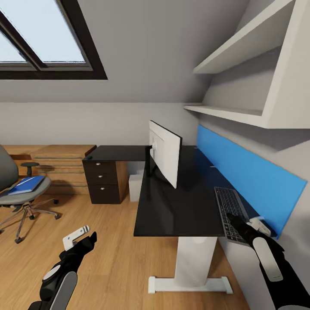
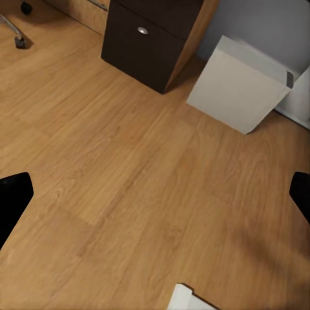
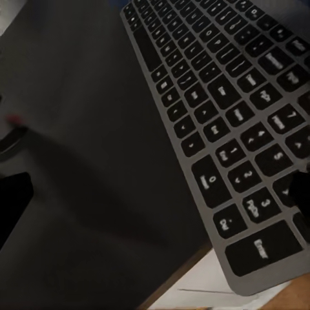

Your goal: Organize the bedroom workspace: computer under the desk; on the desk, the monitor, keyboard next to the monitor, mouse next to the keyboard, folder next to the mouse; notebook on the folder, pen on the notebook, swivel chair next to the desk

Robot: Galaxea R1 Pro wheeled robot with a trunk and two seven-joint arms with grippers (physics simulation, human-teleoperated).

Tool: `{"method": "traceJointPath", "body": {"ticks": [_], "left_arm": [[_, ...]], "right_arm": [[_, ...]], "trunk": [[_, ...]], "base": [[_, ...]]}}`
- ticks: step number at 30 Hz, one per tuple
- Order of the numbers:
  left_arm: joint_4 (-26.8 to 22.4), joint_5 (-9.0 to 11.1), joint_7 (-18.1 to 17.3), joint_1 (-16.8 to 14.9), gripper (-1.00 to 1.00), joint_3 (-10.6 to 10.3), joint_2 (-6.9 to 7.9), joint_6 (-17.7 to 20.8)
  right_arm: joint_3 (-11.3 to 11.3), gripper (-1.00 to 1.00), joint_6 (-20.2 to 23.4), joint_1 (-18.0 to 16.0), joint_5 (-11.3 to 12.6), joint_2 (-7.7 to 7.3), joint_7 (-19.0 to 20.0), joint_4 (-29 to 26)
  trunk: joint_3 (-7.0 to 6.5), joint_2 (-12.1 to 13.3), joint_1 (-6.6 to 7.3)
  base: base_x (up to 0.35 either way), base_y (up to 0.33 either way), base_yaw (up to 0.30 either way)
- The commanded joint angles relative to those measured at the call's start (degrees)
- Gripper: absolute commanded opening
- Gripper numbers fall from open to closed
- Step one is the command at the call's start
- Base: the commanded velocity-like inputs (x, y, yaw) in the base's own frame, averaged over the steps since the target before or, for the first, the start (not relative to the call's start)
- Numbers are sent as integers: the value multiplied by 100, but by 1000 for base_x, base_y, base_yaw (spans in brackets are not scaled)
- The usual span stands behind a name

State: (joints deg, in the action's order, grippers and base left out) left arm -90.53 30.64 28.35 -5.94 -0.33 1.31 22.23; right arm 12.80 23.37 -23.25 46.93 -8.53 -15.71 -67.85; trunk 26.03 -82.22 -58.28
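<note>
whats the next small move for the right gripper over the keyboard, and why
Probably close the right gripper on the dark grey keyboard's near end and slide it inward: its corner overhangs the black desk edge, and the jaws look open around it.

Keyboard (image 1: 230, 211) on desk (image 1: 172, 211) — monitor (image 1: 165, 153) left

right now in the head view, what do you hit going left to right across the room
swivel chair carrying the blue folder → dark drawer unit → monitor → keyboard, with the right pincer at its near end
</note>
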Motion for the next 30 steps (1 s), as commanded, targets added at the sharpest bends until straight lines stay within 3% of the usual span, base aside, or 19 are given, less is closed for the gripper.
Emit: {"method": "traceJointPath", "body": {"ticks": [1,13,22,30], "left_arm": [[-9,47,39,-4,100,0,2,18],[-8,40,46,-4,100,-17,-10,28],[-8,40,47,-4,100,-13,-8,27],[-8,47,47,-4,100,-1,-8,27]], "right_arm": [[5,100,18,-4,124,-3,-45,-6],[12,100,11,-4,229,-8,-54,25],[12,100,4,-4,221,-5,-61,23],[12,100,-33,-4,221,-7,-45,198]], "trunk": [[25,-46,-23],[241,-527,-286],[402,-888,-484],[546,-1209,-660]], "base": [[0,0,0],[-10,0,0],[-255,0,0],[-21,0,0]]}}
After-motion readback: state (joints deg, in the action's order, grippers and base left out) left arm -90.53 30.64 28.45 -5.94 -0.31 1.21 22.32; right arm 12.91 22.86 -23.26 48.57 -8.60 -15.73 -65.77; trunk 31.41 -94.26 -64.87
